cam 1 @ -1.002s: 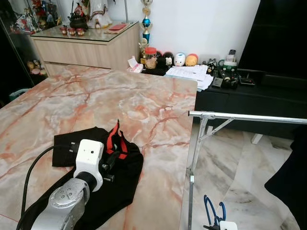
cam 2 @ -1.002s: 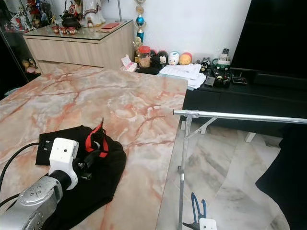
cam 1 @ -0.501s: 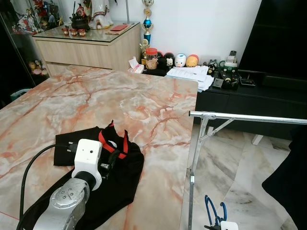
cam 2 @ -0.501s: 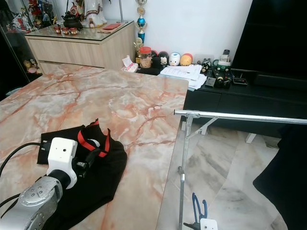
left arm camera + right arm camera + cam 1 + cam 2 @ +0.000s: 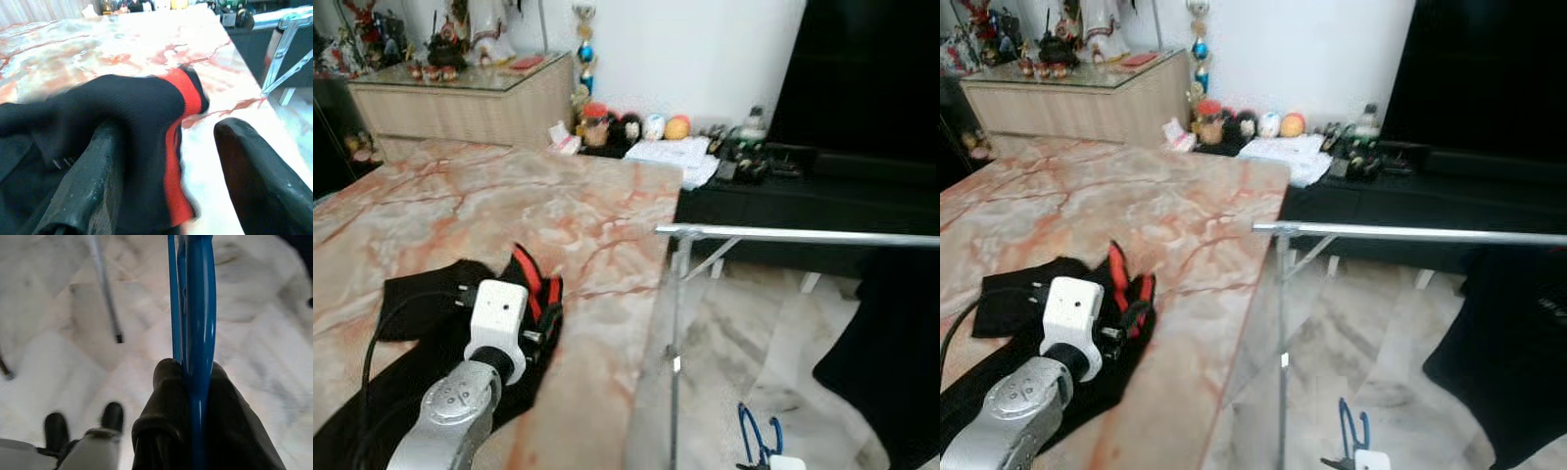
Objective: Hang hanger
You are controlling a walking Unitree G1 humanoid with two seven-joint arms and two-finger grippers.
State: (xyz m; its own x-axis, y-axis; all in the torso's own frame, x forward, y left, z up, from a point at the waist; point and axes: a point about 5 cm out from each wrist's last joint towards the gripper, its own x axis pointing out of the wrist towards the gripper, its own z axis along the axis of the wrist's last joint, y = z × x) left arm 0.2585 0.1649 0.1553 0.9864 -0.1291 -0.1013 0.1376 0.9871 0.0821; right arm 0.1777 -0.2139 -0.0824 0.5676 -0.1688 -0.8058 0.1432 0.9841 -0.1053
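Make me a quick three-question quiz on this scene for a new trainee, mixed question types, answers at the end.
1. True or false: the right gripper is shut on the blue hanger.
2. The black garment with red trim lies on: A) the marble table, B) the floor, C) the metal rail.
3. Fill in: the left gripper has its fingers apart, with the ___ between them.

Key
1. True; the wrist view shows its fingers pinching the hanger.
2. A
3. Garment; one finger lies against the cloth, the other stands free.
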